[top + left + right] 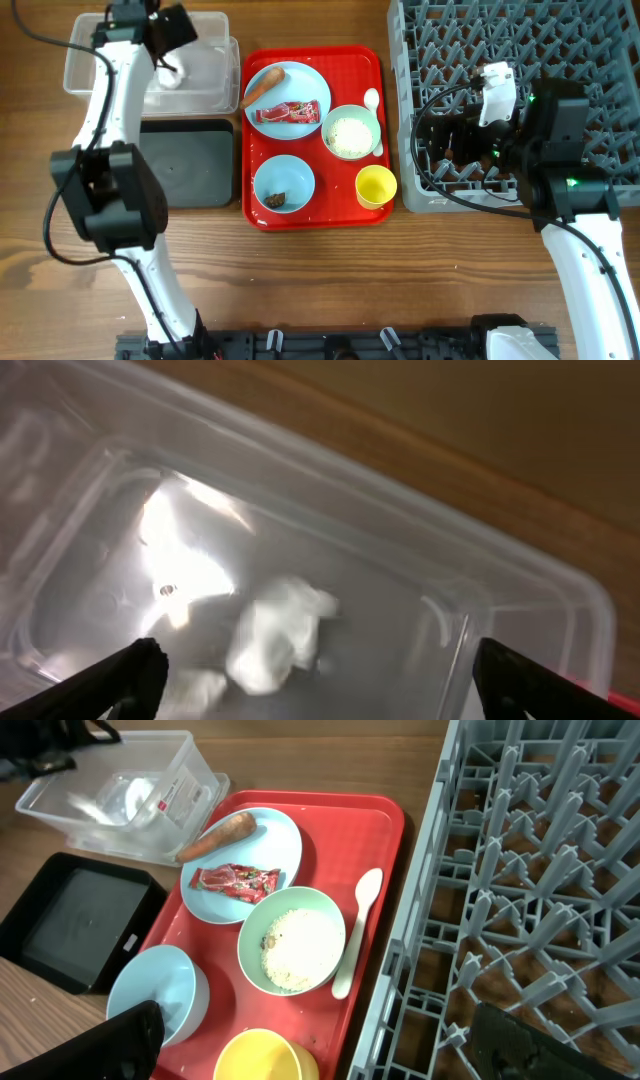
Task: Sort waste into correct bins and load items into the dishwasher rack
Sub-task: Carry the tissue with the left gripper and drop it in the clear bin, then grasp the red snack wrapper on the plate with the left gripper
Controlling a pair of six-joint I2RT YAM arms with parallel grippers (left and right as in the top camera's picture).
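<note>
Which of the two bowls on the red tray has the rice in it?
The pale-green bowl, beside the white spoon, holds the rice; the light-blue bowl has only a small brown morsel.

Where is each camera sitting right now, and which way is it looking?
Overhead: fixed above the table, looking straight down on red tray, clear tub, black tray, rack; left arm and right arm show.
Left wrist: above the clear tub, looking down at white paper scraps inside; left hand open, fingertips at lower corners.
Right wrist: over the rack, facing the red tray beside it; right hand open, fingertips along the bottom.
Shared: overhead and left wrist both show the scraps in the tub.
</note>
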